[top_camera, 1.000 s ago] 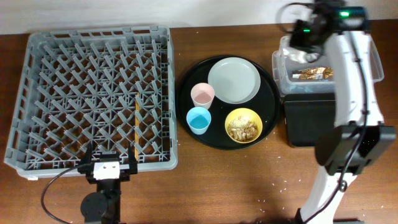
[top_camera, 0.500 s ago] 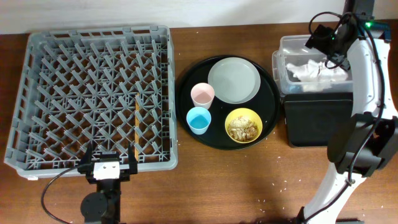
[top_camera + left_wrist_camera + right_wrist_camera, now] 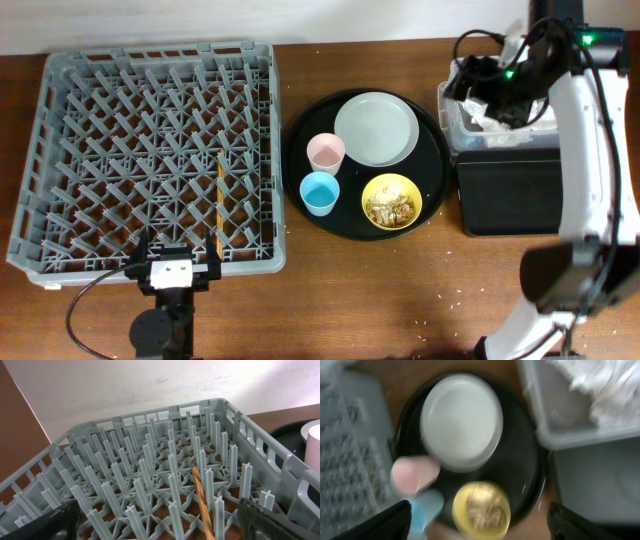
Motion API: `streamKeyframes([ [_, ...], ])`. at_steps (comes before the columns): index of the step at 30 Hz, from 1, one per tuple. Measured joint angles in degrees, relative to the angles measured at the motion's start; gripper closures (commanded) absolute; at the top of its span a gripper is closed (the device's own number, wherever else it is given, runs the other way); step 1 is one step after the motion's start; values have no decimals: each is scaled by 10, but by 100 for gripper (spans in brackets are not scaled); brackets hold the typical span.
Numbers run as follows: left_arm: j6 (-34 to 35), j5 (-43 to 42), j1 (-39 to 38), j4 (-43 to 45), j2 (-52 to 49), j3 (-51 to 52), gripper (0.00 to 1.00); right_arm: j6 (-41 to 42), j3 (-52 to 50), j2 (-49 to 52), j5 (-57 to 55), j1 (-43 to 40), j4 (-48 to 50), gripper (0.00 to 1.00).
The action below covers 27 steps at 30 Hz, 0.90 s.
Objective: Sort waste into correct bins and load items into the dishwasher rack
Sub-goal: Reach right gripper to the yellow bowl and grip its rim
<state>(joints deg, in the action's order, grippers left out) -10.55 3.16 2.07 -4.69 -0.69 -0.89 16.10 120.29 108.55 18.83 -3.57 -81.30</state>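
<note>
My right gripper (image 3: 478, 82) hovers open and empty over the left side of the clear tub (image 3: 447, 104), where a crumpled white napkin (image 3: 497, 124) lies. Its wrist view, blurred, looks down on the plate (image 3: 461, 420), pink cup (image 3: 415, 475), blue cup (image 3: 427, 505) and the yellow bowl (image 3: 481, 510) holding food scraps. Overhead, the plate (image 3: 376, 129), pink cup (image 3: 325, 153), blue cup (image 3: 320, 193) and yellow bowl (image 3: 391, 201) sit on the round black tray (image 3: 300, 140). My left gripper (image 3: 177, 272) rests open at the front edge of the dishwasher rack (image 3: 60, 150).
A shallow black rectangular tray (image 3: 505, 195) sits just in front of the tub. An orange-brown stick (image 3: 218, 205) lies among the rack's pegs, also seen in the left wrist view as the stick (image 3: 200, 495). A few grains (image 3: 440, 315) dot the wooden table.
The right gripper opened over the clear tub and a white napkin now lies in it. The arm then swung toward the tub's left side. The left arm stayed still.
</note>
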Motion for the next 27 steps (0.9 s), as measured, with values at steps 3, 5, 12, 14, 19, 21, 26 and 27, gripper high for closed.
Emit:
streamKeyframes([
  [3, 0, 0, 0, 0, 0, 0, 1, -3, 7, -45, -14, 47, -57, 20],
  [5, 0, 0, 0, 0, 0, 0, 1, -2, 9, -62, -30, 82, -90, 20],
  [12, 0, 0, 0, 0, 0, 0, 1, 26, -110, -56, -98, 199, -23, 29],
  [14, 0, 0, 0, 0, 0, 0, 1, 36, -166, -56, -106, 216, 49, 33],
  [19, 0, 0, 0, 0, 1, 0, 1, 54, -318, -49, -120, 257, 199, 39],
  [21, 0, 0, 0, 0, 1, 0, 1, 62, -369, -49, -123, 268, 251, 41],
  [26, 0, 0, 0, 0, 1, 0, 1, 78, -462, -48, -126, 275, 346, 45],
  [27, 0, 0, 0, 0, 1, 0, 1, 79, -471, -48, -126, 275, 358, 46],
])
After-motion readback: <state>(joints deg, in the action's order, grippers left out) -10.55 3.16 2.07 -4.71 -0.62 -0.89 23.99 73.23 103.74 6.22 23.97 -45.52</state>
